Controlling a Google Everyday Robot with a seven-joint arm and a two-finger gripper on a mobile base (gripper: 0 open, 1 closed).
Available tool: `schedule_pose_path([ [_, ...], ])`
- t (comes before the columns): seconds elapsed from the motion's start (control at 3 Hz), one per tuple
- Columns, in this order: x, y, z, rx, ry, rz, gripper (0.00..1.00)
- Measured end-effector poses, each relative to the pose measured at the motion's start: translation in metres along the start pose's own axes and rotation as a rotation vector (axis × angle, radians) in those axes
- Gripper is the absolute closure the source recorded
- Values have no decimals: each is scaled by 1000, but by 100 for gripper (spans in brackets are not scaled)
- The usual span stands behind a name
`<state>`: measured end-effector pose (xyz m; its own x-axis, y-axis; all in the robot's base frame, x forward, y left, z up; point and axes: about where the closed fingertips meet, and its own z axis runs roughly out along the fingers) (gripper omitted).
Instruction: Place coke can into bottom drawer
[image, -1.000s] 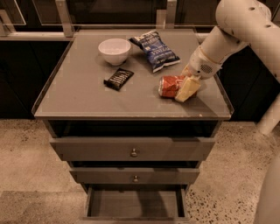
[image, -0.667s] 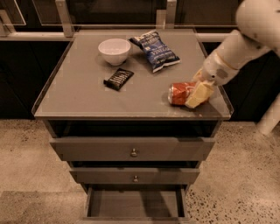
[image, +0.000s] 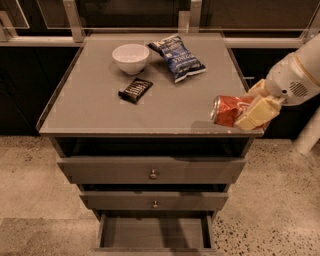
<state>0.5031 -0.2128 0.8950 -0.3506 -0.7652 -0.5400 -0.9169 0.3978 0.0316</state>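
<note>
Red coke can (image: 225, 110) sits clamped sideways in the end effector (image: 244, 109) over the table's (image: 100, 112) front edge, so swing it clear first (no clipping that edge), then lower toward the open bottom drawer (image: 155, 234), below-left of it

Setting: we read it as an office break area, or a mock-up of one; we cannot tell which.

Evidence:
- speckled polished floor (image: 30, 175) below the end effector (image: 252, 107)
- metal-framed glass panels (image: 30, 15) and dark low cabinets (image: 20, 90) well to its left
- grey three-drawer cabinet (image: 115, 171) whose surface (image: 100, 107) carries a white bowl (image: 130, 57), blue chip bag (image: 177, 57) and dark snack bar (image: 135, 90), all to its left

End effector sits at the surface's front right corner, clamped on the coke can (image: 226, 110).
</note>
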Motion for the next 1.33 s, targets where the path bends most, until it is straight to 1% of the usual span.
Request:
schedule_pose_path([
  [0.33, 0, 0, 0, 0, 0, 0, 100],
  [0.67, 9, 14, 5, 2, 12, 8, 100],
  [1.0, 38, 43, 10, 33, -16, 106, 100],
  [1.33, 88, 71, 22, 77, -11, 230, 100],
])
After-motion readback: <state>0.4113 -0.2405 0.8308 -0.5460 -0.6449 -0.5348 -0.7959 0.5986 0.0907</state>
